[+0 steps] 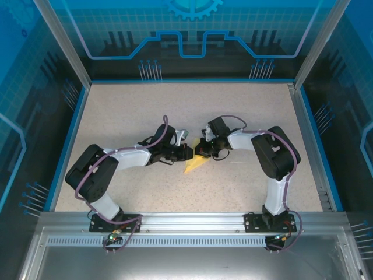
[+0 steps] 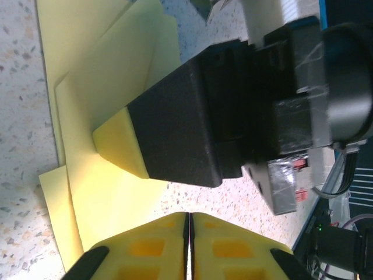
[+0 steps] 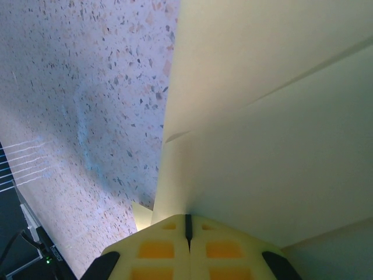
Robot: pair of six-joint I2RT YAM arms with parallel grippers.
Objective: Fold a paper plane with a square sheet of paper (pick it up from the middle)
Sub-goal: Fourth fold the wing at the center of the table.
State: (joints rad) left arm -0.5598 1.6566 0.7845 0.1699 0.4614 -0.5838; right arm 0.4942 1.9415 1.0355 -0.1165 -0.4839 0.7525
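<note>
Nearly closed at the bottom of my left-wrist view, the left claw [image 2: 187, 248] grips nothing I can see. The right claw [image 2: 119, 147], shut, presses its tip on the half-folded paper plane [image 2: 111, 70] lying mid-worktop [image 2: 20, 93]. I judge this a creasing step; next, the left claw needs a clean hold on a flap.

Looking down from above and behind over the worktop [image 1: 245, 116]; peering close from both wrists at shared yellow paper [image 1: 194, 165].
</note>
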